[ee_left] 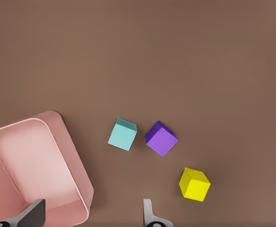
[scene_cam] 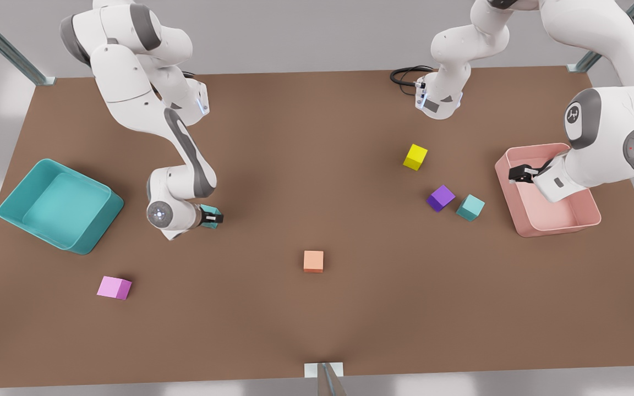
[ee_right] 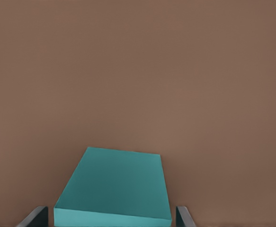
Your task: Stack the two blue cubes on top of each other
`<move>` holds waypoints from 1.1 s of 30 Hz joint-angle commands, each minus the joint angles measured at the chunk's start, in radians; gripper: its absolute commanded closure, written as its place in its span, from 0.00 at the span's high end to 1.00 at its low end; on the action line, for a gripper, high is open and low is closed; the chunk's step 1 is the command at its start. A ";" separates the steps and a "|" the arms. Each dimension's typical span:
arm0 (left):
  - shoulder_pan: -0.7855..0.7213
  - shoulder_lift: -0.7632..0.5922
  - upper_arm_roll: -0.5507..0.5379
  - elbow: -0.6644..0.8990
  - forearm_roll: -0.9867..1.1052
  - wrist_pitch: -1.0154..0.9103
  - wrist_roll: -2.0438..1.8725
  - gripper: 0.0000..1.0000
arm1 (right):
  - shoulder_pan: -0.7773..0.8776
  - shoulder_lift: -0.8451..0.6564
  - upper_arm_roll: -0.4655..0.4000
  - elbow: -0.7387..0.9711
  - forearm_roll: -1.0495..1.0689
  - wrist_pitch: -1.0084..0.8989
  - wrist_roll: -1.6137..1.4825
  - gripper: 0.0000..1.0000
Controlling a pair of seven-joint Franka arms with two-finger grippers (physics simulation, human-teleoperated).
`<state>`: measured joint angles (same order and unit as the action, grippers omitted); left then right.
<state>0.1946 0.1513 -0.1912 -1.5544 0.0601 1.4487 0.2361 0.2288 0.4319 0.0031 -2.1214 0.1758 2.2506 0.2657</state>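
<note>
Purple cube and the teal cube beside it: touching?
Apart. In the left wrist view a strip of brown table shows between the purple cube and the teal cube; the front view shows the same gap.

The left tool (ee_left: 93, 215) hangs with its fingers (ee_left: 149, 213) spread wide over the corner of a pink tray (ee_left: 71, 156). On the brown bench (ee_left: 175, 56), a teal cube (ee_left: 122, 134) sits near the tray; a purple cube (ee_left: 161, 138) lies just beyond it, a yellow cube (ee_left: 194, 184) farther off.

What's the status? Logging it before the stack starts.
Right hand open, straddling one blue cube. Left hand open over pink bin, waiting. Other blue cube on table, purple cube close beside.
</note>
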 commanded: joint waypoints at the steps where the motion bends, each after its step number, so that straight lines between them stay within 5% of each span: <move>1: 0.000 -0.001 -0.001 0.000 0.000 -0.002 -0.001 1.00 | 0.003 0.005 0.000 -0.005 0.002 0.021 0.017 1.00; 5: 0.000 0.002 -0.001 0.000 0.000 -0.002 -0.001 1.00 | 0.015 0.011 0.000 -0.020 0.002 0.038 0.018 0.94; 11: 0.020 0.028 0.001 -0.010 0.007 0.002 -0.027 1.00 | 0.015 0.024 0.002 -0.012 0.004 0.037 0.021 0.61; 15: 0.048 0.060 0.001 -0.030 0.012 0.005 -0.086 1.00 | 0.012 -0.018 0.002 0.006 0.016 -0.005 0.020 0.61; 17: -0.121 0.033 0.099 -0.263 0.007 0.255 -0.542 1.00 | 0.018 -0.038 0.031 0.043 0.076 -0.048 0.021 0.61; 22: -0.173 0.017 0.193 -0.472 -0.083 0.565 -0.960 1.00 | 0.219 -0.010 0.043 0.262 0.179 -0.132 0.343 0.61; 27: -0.210 0.007 0.249 -0.624 -0.135 0.759 -1.374 1.00 | 0.403 0.132 0.043 0.538 0.172 -0.135 0.802 0.61; 33: -0.210 0.013 0.269 -0.716 -0.164 0.848 -1.380 1.00 | 0.547 0.393 0.038 0.880 0.157 -0.135 1.124 0.61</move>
<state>-0.0163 0.1648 0.0736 -2.2594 -0.0917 2.1744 -0.5061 0.7646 0.8009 0.0413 -1.2762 0.3457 2.1329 0.6838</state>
